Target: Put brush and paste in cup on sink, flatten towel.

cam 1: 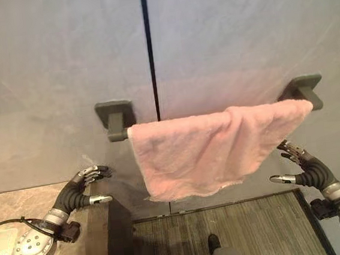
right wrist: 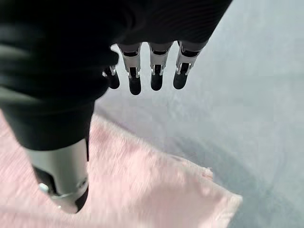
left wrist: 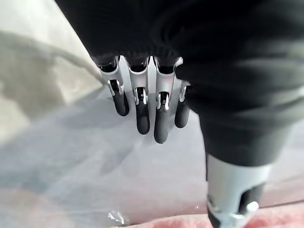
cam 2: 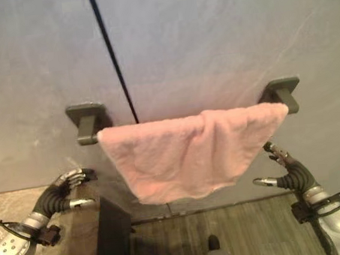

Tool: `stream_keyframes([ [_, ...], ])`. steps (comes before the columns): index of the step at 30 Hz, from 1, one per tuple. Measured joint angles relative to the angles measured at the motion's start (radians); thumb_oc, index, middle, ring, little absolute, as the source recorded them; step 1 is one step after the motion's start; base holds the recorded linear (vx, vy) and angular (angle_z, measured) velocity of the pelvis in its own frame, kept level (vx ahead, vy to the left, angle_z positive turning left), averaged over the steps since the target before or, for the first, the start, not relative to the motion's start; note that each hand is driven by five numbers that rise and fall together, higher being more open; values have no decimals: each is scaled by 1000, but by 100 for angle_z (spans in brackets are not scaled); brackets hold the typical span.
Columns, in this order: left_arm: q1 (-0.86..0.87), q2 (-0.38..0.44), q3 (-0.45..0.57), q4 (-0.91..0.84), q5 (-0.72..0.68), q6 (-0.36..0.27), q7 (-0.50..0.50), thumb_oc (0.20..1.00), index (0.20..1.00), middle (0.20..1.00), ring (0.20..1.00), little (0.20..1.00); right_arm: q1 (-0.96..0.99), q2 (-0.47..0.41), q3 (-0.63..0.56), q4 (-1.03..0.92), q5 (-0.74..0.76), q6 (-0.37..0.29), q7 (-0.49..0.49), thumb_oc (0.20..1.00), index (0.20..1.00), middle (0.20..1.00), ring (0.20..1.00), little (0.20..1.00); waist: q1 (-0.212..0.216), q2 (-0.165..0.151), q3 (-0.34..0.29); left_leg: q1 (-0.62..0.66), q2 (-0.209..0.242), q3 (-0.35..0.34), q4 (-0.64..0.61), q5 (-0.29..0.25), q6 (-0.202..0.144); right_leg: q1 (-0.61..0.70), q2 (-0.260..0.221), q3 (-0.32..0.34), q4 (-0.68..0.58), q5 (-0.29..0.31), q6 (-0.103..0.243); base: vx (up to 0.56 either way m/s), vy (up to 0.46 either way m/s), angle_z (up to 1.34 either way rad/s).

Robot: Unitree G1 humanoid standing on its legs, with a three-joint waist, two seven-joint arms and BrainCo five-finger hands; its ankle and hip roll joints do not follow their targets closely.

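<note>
Hanging lengthwise along the rail (cam 1: 302, 90), pink towel (cam 1: 209, 154); left robot hand (cam 1: 82, 187) and right robot hand (cam 1: 303, 169) relaxed, empty.

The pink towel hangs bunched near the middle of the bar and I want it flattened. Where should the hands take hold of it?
Likely the two hanging side edges of the pink towel, one per hand, coming from outside. The fold sits just right of the bar's middle, so the right hand pulls the right edge outward; the left hand steadies the other.
</note>
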Motion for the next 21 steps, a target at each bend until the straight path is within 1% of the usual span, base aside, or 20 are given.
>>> stream_keyframes([
  [1, -3, 0, 4, 3, 1, 0, 1, 1000, 1000, 1000, 1000, 1000, -11, -1, 5, 8, -7, 0, -4, 1000, 1000, 1000, 1000, 1000, 0, 2, 5, -4, 0, 4, 2, -2, 5, -1, -2, 2, -8, 14, 1, -383, 101, -39],
  [2, -17, -1, 7, 19, 2, 0, 4, 1000, 1000, 1000, 1000, 1000, -15, 1, 15, 26, -27, 5, -15, 1000, 1000, 1000, 1000, 1000, -2, 5, 8, -6, -3, 7, 3, -2, 18, 0, 0, 6, -11, 23, -1, -278, 71, -12],
  [3, -18, -3, 10, 19, 3, 0, 8, 1000, 1000, 1000, 1000, 1000, -11, 1, 16, 26, -38, 7, -15, 1000, 1000, 1000, 1000, 1000, -1, -2, 5, -13, -5, 16, 11, 2, 33, 5, 1, 4, -14, 28, -1, -227, 48, -11],
  [4, -15, -13, 21, 19, 4, 0, 9, 1000, 1000, 1000, 1000, 1000, -13, -1, 20, 31, -45, 8, -15, 1000, 1000, 1000, 1000, 1000, 8, 10, 12, -13, 5, 18, 5, -5, 51, -3, 10, 8, 8, 9, 0, -90, -1, -6],
  [5, -11, -12, 28, 18, 4, 0, 13, 1000, 1000, 1000, 1000, 1000, -13, -2, 21, 31, -54, 8, -15, 1000, 1000, 1000, 1000, 1000, 13, 6, 8, -15, 15, 22, 5, 0, 53, 1, 22, 9, 20, -8, -2, -137, -21, -6],
  [6, -8, -16, 30, 18, 6, 3, 15, 1000, 1000, 1000, 1000, 1000, -15, -4, 22, 31, -63, 10, -15, 1000, 1000, 1000, 1000, 1000, 24, 18, 8, -11, 35, 29, -9, 8, 50, 2, 37, 9, 58, -52, -11, -110, -65, -12],
  [7, 0, -28, 36, 13, 8, 6, 16, 1000, 1000, 1000, 1000, 1000, -25, -5, 22, 29, -63, 10, -15, 1000, 1000, 1000, 1000, 1000, 46, 44, -8, -6, 79, 34, -33, 32, 31, 2, 75, 6, 123, -94, -20, -160, -157, -15],
  [8, 2, -26, 40, 11, 9, 6, 19, 1000, 1000, 1000, 1000, 1000, -32, -7, 20, 26, -63, 9, -15, 1000, 1000, 1000, 1000, 1000, 53, 40, -15, 7, 84, 32, -48, 39, 22, 14, 79, 3, 126, -103, -16, -137, -190, -16],
  [9, 3, -15, 47, 9, 10, 6, 22, 1000, 1000, 1000, 1000, 1000, -44, -9, 20, 22, -64, 9, -15, 1000, 1000, 1000, 1000, 1000, 67, 33, -22, 5, 87, 34, -63, 54, 9, 36, 74, 14, 87, -112, -13, -97, -155, -13],
  [10, 4, -26, 63, 8, 20, 8, 25, 1000, 1000, 1000, 1000, 1000, -80, -15, 24, 23, -73, 9, -17, 1000, 1000, 1000, 1000, 1000, 80, 16, -36, 7, 90, 38, -85, 67, -9, 46, 82, 14, 33, -115, -30, -60, -170, -14],
  [11, 4, -45, 70, 7, 34, 10, 28, 1000, 1000, 1000, 1000, 1000, -109, -15, 24, 23, -82, 8, -20, 1000, 1000, 1000, 1000, 1000, 82, 29, -35, 7, 101, 37, -100, 79, -20, 55, 100, 13, 2, -93, -42, -40, -117, -11],
  [12, 5, -65, 76, 4, 39, 10, 29, 1000, 1000, 1000, 1000, 1000, -137, -18, 27, 23, -83, 8, -22, 1000, 1000, 1000, 1000, 1000, 85, 40, -41, 10, 122, 39, -115, 94, -34, 65, 115, 10, -27, -79, -51, -58, -196, -6],
  [14, 3, -99, 89, 2, 39, 10, 36, 1000, 1000, 1000, 1000, 1000, -156, -19, 28, 23, -83, 8, -22, 1000, 1000, 1000, 1000, 1000, 87, 44, -42, 25, 132, 40, -121, 96, -36, 97, 134, 11, -75, -55, -65, -50, -221, -6],
  [15, 5, -110, 91, 2, 40, 10, 40, 1000, 1000, 1000, 1000, 1000, -155, -27, 26, 19, -91, 7, -23, 1000, 1000, 1000, 1000, 1000, 86, 47, -47, 24, 152, 37, -115, 95, -44, 109, 149, 8, -90, -52, -70, -41, -182, -3],
  [17, 13, -139, 116, -8, 41, 9, 42, 1000, 1000, 1000, 1000, 1000, -144, -49, 23, -1, -104, 6, -23, 1000, 1000, 1000, 1000, 1000, 85, 46, -50, 23, 163, 37, -116, 98, -51, 117, 162, 9, -112, -50, -78, -24, -208, -2],
  [18, 13, -139, 119, -8, 41, 10, 42, 1000, 1000, 1000, 1000, 1000, -139, -49, 18, -8, -105, 6, -23, 1000, 1000, 1000, 1000, 1000, 86, 46, -50, 23, 167, 37, -117, 100, -53, 115, 168, 10, -112, -48, -81, -33, -256, -2],
  [19, 16, -140, 124, -9, 47, 9, 43, 1000, 1000, 1000, 1000, 1000, -134, -54, 13, -21, -106, 6, -22, 1000, 1000, 1000, 1000, 1000, 84, 47, -49, 21, 180, 35, -114, 105, -61, 116, 177, 5, -111, -47, -85, -51, -244, 11],
  [20, 9, -156, 162, -24, 82, 6, 45, 1000, 1000, 1000, 1000, 1000, -103, -53, -40, -73, -105, -12, -22, 1000, 1000, 1000, 1000, 1000, 82, 46, -47, 9, 189, 28, -89, 103, -66, 122, 188, -9, -118, -49, -95, -95, -164, 17],
  [21, 6, -160, 171, -26, 100, 0, 57, 1000, 1000, 1000, 1000, 1000, -101, -61, -61, -85, -106, -19, -25, 1000, 1000, 1000, 1000, 1000, 82, 50, -45, 2, 197, 16, -82, 103, -66, 125, 199, -16, -112, -47, -101, -178, -227, 23],
])
